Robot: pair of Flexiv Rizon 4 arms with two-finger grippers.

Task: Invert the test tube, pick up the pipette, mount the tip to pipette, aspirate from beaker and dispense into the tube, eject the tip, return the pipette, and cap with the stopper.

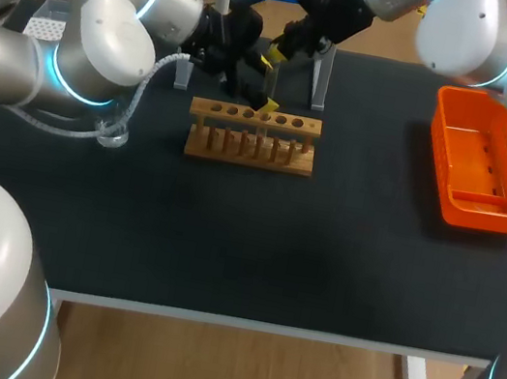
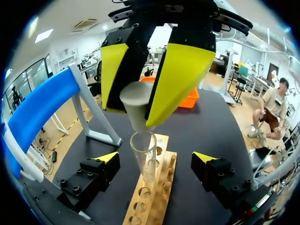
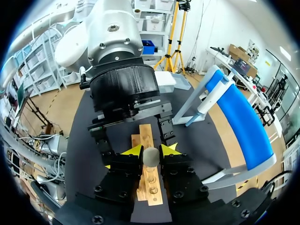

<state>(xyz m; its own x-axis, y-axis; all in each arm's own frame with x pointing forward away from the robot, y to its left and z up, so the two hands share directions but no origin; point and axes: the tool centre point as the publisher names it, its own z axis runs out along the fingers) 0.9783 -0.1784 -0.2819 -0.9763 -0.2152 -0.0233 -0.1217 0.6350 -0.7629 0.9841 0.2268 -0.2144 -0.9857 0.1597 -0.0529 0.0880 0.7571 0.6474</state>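
The stopper (image 2: 135, 103), a matt grey plug tapering to its lower end, is clamped between the two broad yellow tips of the right pincer (image 3: 151, 151), which press on it from both sides. Just under that pincer stands the tube (image 2: 143, 154), a clear glass cylinder with a thin rim, upright in the rack (image 2: 150, 197). The plug's narrow end sits right at the tube's mouth; whether it touches the rim or has gone in cannot be told. The tube's foot is hidden in its hole. The rack is pale wood, a flat bar with a row of round holes over a row of pegs, and its near end is cut off under the left pincer (image 2: 155, 161). That pincer's black fingers with small yellow tips stand wide apart, one on each side of the tube and rack, touching neither. Beyond both pincers rises the stand (image 3: 243, 122), a curved blue panel on grey legs, with the white pipette (image 3: 206, 105) hanging from it, partly covered. Well off to the right pincer's outer side lies the basket (image 1: 482, 161), orange plastic with perforated walls. All rest on the table (image 1: 321, 251), black and matt.
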